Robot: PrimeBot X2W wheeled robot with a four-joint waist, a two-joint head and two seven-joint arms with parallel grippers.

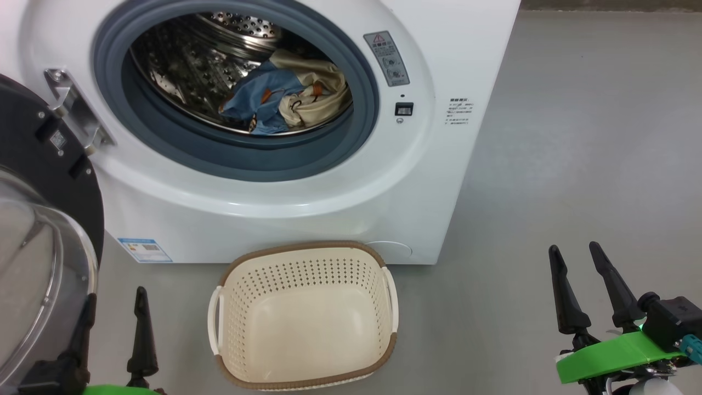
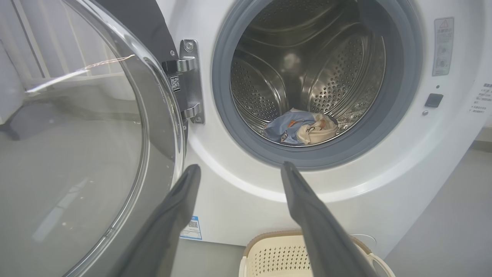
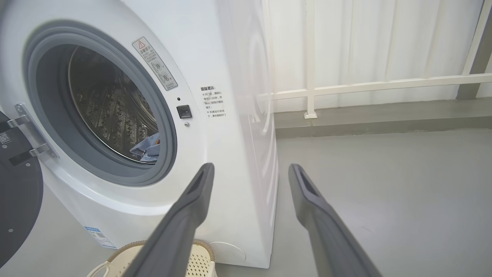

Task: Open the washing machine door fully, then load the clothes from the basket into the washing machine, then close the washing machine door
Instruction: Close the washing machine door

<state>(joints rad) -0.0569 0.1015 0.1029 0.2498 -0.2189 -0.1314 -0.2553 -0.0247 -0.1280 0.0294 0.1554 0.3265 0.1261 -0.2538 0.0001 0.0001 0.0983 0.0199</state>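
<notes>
Looking down, in the head view, on the washing machine (image 1: 329,219) taking up the upper left of the frame, with the washing machine door (image 1: 44,230) standing wide open on its hinge (image 1: 77,115) at the left edge, glass porthole bulging toward the camera. Finding the clothes (image 1: 285,96) lying bunched together in the lower right of the steel drum (image 1: 186,66), behind the grey-blue gasket (image 1: 236,159), the light blue piece lying left of the cream one and touching it. Seeing the basket (image 1: 299,247) sitting on the grey floor (image 1: 576,137) at bottom centre, just in front of the machine, its bare pale bottom showing. Holding the left gripper (image 1: 115,307) at the lower left, between the door glass and the basket, fingers spread wide and gripping nothing; in the left wrist view pointing up toward the drum opening, one finger overlapping the door's rim. Holding the right gripper (image 1: 576,258) at the lower right, well apart from the basket, over the floor, fingers parted wide and carrying nothing; in the right wrist view pointing past the machine's front corner.
</notes>
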